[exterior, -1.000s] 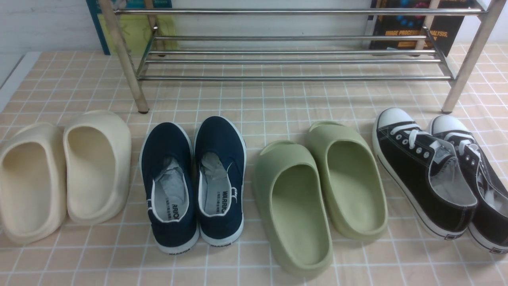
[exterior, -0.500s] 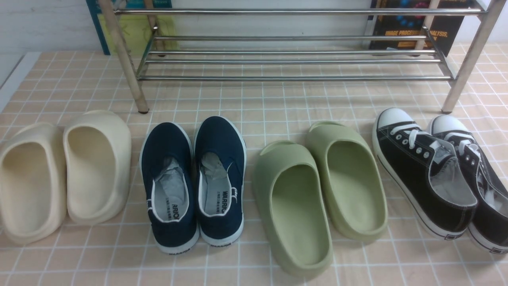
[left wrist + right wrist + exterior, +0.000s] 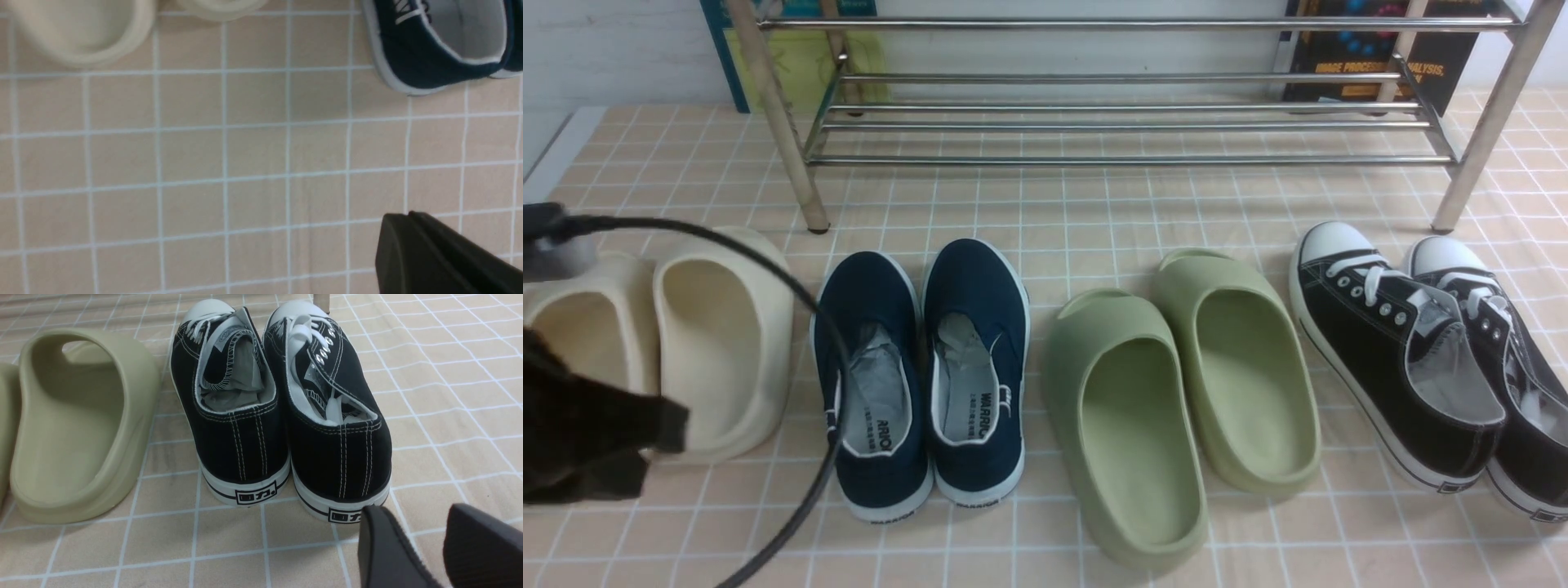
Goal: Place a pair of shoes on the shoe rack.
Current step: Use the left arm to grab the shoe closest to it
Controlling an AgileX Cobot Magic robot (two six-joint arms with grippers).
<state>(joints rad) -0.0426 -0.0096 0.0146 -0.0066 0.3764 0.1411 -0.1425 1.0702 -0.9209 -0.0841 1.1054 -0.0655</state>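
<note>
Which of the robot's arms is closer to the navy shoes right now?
Left. The left arm hovers by the heels of the cream slides, right next to the navy shoes. The right arm sits at the heels of the black sneakers, at the row's far end.

The navy slip-ons (image 3: 972,294) (white soles and trim, grey WARRIOR insoles, crumpled paper stuffed in the toes) sit upright side by side on the table (image 3: 1094,212), pretty much touching. They're just to the right of the left pincer (image 3: 662,453), toes pointing away from it. The shoe rack (image 3: 1127,124) is a wide, low chrome thing with thin horizontal bars between slanted legs, standing well beyond the pincer, farther out than the shoes' toes.
</note>
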